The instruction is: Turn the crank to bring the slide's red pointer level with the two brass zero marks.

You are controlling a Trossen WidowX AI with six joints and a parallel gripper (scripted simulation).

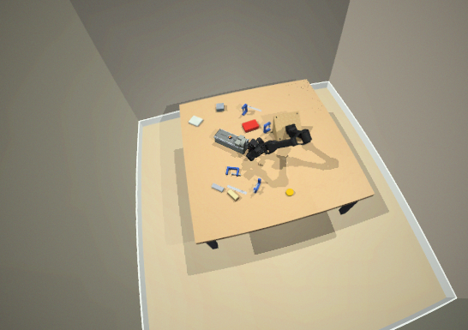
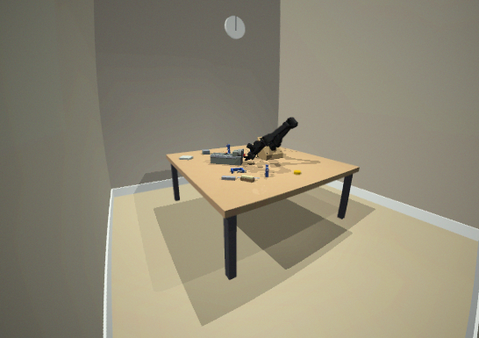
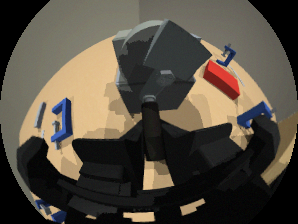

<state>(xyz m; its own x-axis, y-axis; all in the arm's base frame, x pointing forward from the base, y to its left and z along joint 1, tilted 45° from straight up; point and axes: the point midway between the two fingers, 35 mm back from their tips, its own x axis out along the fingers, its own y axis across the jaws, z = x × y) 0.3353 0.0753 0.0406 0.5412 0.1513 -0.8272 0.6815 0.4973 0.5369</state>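
Observation:
The grey machine (image 1: 224,140) (image 2: 225,159) (image 3: 176,50) stands on the table, its crank end facing the arm. A small red-orange spot (image 1: 230,137), seemingly the slide's pointer, shows on its top in the top view. The brass zero marks are too small to make out, so I cannot tell whether the pointer is level with them. The grey crank arm (image 3: 159,87) slants down in the wrist view to the dark handle (image 3: 152,120). My gripper (image 3: 149,121) (image 1: 249,151) (image 2: 246,157) is shut on this handle, a black finger on either side.
A red block (image 1: 250,125) (image 3: 221,80) lies beside the machine. Blue clamps stand or lie around it, one of them (image 1: 232,170) (image 3: 67,119) on the near side, another (image 1: 267,127) (image 3: 254,114) by the arm's wooden base (image 1: 281,120). A yellow disc (image 1: 290,192) (image 2: 297,172) lies near the front edge.

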